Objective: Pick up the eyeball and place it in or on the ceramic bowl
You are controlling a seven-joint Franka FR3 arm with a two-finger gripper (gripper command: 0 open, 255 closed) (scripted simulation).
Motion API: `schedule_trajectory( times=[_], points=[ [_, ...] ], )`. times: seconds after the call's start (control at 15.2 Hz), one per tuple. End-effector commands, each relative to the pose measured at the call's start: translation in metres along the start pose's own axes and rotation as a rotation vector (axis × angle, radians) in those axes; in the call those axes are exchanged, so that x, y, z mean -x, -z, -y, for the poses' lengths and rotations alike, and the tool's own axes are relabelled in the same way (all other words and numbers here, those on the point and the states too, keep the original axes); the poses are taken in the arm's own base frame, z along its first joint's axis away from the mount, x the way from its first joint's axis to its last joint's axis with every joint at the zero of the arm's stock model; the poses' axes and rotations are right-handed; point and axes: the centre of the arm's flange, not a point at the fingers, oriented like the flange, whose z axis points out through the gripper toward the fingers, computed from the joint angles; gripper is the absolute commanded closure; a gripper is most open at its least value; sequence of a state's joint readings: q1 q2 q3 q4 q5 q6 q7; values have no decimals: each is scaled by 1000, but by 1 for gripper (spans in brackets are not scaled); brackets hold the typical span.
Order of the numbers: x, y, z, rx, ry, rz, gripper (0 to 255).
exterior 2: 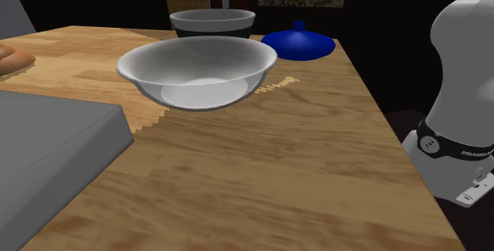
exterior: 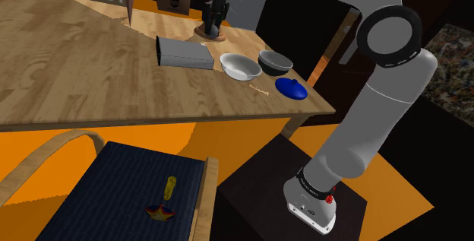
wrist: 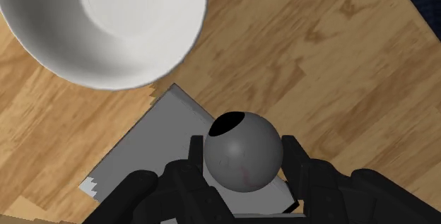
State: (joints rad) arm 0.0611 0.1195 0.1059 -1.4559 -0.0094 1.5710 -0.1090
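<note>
the black gripper (wrist: 244, 147) is clamped on the grey eyeball (wrist: 240, 160) — one finger pressed to each side, the black pupil facing toward the white bowl (wrist: 106, 25). under the eyeball lies a grey box (wrist: 152, 152) on the wooden table (wrist: 304, 53), and the bowl sits just past the box's corner. in the shoulder view, the box lies just left of the frame's centre and the bowl about midway across, with a dark bowl (exterior: 275, 62) and a blue domed lid (exterior: 291, 88) further right — near the table's edge.
</note>
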Motion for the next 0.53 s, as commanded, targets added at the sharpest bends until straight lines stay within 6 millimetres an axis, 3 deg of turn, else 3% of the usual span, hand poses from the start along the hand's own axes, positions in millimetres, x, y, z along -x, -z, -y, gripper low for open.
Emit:
schedule_trajectory(
  times=[0.0, 0.46],
  points=[
    [15, -1, -23, -1, 1, 0, 255],
    [65, 1, -101, -1, 1, 0, 255]
  ],
)
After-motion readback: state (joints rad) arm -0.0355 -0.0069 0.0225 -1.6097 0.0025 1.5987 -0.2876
